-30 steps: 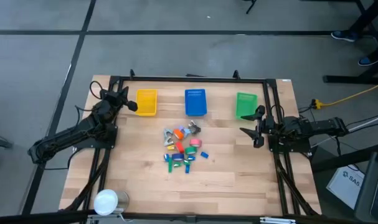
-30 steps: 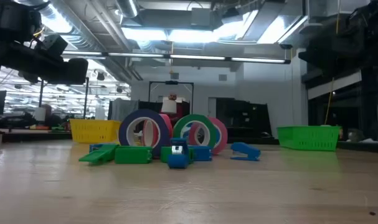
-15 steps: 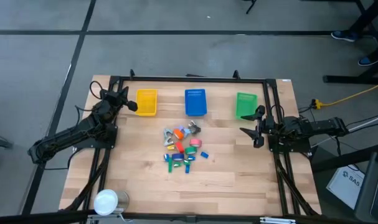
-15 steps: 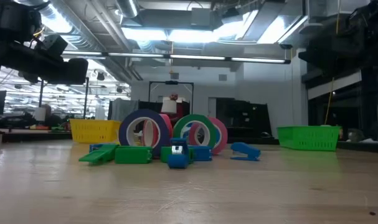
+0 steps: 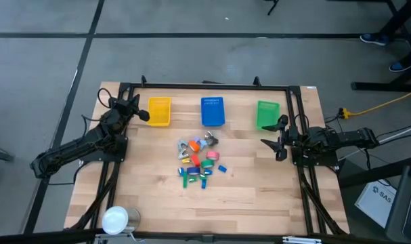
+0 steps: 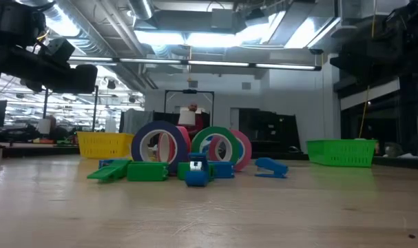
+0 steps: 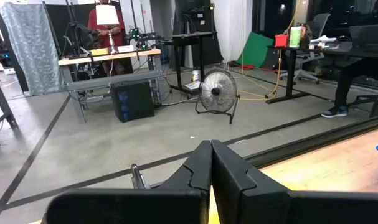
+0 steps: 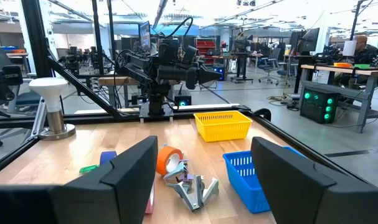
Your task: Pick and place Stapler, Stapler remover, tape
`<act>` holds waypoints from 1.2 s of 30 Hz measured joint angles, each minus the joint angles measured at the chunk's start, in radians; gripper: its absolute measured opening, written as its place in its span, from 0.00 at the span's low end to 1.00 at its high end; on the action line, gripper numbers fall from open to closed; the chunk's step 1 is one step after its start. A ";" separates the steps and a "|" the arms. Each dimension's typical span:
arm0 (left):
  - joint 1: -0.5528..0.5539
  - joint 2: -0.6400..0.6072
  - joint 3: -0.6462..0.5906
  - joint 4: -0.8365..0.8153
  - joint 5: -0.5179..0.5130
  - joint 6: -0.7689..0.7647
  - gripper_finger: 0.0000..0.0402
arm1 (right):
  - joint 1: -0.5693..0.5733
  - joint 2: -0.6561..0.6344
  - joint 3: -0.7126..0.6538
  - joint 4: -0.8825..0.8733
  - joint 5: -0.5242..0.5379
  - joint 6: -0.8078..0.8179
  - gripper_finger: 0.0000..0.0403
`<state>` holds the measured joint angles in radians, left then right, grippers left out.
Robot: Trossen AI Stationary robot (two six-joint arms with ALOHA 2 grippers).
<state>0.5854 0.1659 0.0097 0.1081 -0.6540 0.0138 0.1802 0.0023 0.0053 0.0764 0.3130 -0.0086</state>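
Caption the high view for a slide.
Both arms wait beside a central pile of tape rolls and small pieces, below yellow, blue, green baskets.

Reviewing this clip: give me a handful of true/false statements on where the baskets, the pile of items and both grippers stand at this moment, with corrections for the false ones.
1. The blue basket sits between the yellow basket and the green basket. True.
2. The left gripper is open. False: its fingers are pressed together, holding nothing.
3. The right gripper is open and empty, beside the green basket. True.
4. A tape roll already lies in the yellow basket. False: the yellow basket looks empty; the tape rolls are in the pile at the table's middle.
5. The right gripper is closed on a stapler. False: it holds nothing and is clear of the pile.
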 joint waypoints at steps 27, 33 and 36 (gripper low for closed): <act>0.000 0.000 0.000 0.000 0.000 0.000 0.00 | 0.000 0.000 0.000 0.000 0.000 0.001 0.66; 0.000 0.000 0.000 0.000 0.000 0.000 0.00 | 0.000 0.000 0.000 0.003 -0.002 0.111 0.66; 0.000 0.000 0.000 0.000 0.000 0.000 0.00 | 0.000 0.000 0.000 0.038 -0.002 0.131 0.66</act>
<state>0.5850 0.1661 0.0097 0.1081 -0.6540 0.0139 0.1802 0.0021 0.0055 0.1145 0.3115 0.1223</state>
